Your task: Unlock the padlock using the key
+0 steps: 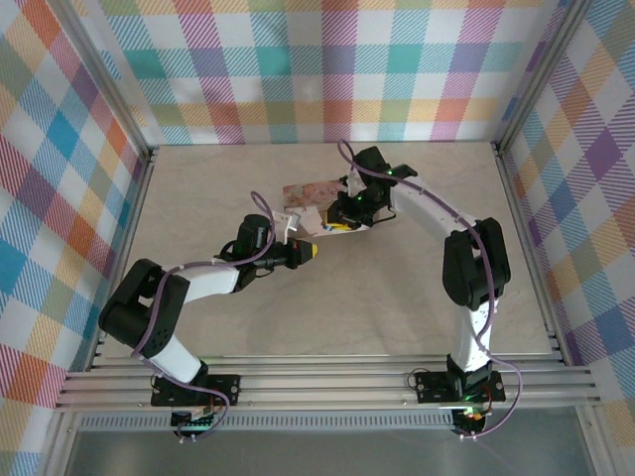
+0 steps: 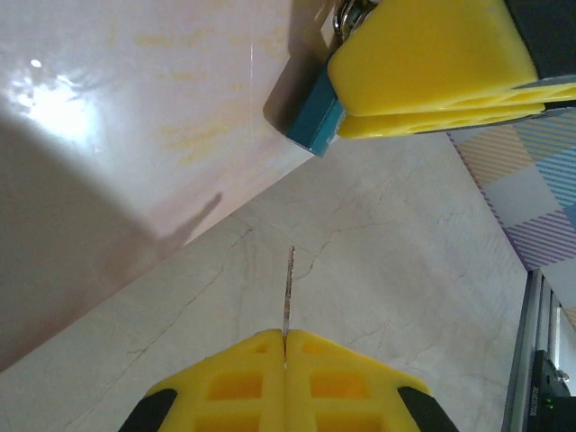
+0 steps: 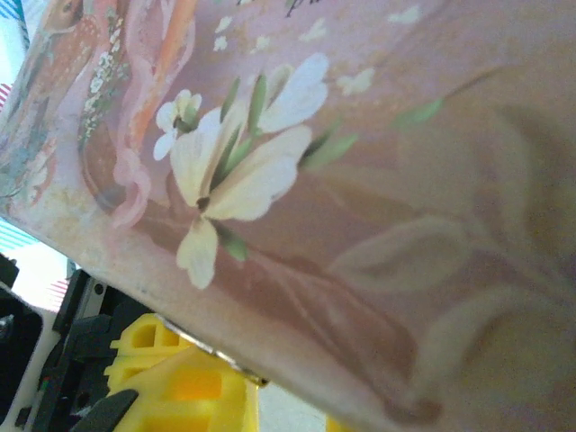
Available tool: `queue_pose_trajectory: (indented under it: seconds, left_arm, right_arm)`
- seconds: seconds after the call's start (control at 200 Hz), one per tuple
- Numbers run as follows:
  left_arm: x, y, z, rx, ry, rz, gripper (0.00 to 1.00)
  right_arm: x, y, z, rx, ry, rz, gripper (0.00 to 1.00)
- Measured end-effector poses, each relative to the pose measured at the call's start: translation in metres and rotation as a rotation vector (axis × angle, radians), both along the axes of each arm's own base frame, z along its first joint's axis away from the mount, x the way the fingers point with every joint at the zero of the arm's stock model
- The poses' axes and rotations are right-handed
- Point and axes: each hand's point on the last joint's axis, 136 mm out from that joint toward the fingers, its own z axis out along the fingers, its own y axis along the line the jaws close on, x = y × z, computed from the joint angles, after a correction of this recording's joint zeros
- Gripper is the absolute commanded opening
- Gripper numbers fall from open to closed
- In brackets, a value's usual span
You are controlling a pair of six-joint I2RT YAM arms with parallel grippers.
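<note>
In the overhead view, the left arm reaches from its base toward the middle of the table (image 1: pixel 198 327), and the left gripper (image 1: pixel 310 251) sits just short of the pink floral tin (image 1: pixel 306 192). Its wrist camera shows the two yellow fingers (image 2: pixel 234 387) pressed flat together, pinching the key (image 2: pixel 289 292). The thin metal blade stands straight out from the seam between them and points toward the lower edge of the tin, with its tip stopping short of that edge.

Further right in the same view, the right gripper (image 2: pixel 360 106) is clamped narrowly on the padlock (image 2: pixel 313 121). The blue body sticks out past the yellow tips against the tin's side, and a glint of the metal shackle (image 2: pixel 351 13) shows above it. The key and padlock are near each other but apart.

Overhead, the right arm arches in from the right, and its gripper (image 1: pixel 342 220) is at the tin's near right corner. Its own camera looks close onto the tin's flower print (image 3: pixel 243 171), with its yellow fingers (image 3: pixel 180 387) below.
</note>
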Motion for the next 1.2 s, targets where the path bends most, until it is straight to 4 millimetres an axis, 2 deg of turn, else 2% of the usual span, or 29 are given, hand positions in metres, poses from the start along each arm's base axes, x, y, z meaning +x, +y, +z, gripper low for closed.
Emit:
queue_pose_trajectory:
  seconds: [0.28, 0.465, 0.735, 1.2]
  left_arm:
    - [0.008, -0.004, 0.008, -0.047, -0.014, 0.017, 0.0]
    - [0.013, -0.007, 0.005, -0.068, -0.008, 0.027, 0.0]
    - [0.019, -0.011, 0.011, -0.1, -0.025, 0.03, 0.0]
    - [0.02, -0.015, 0.011, -0.111, -0.021, 0.012, 0.0]
  right_arm:
    - [-0.002, -0.002, 0.002, 0.035, 0.047, 0.009, 0.0]
    - [0.0, -0.003, 0.005, 0.064, 0.069, 0.02, 0.0]
    - [-0.001, -0.001, 0.001, 0.08, 0.112, 0.052, 0.0]
    - [-0.001, -0.002, 0.002, 0.085, 0.112, 0.067, 0.0]
